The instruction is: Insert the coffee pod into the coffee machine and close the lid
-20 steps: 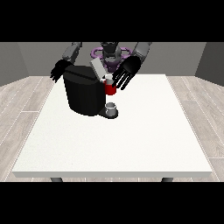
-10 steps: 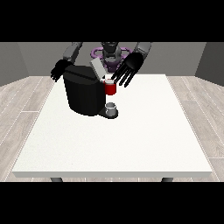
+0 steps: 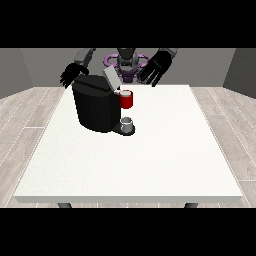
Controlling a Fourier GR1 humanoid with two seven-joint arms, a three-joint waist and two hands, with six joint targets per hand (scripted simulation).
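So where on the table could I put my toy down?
The table is bare along its whole near half, and on the view's right beyond the red thing at the machine. It's crowded at the far left, around the coffee machine and the grey thing at its base.
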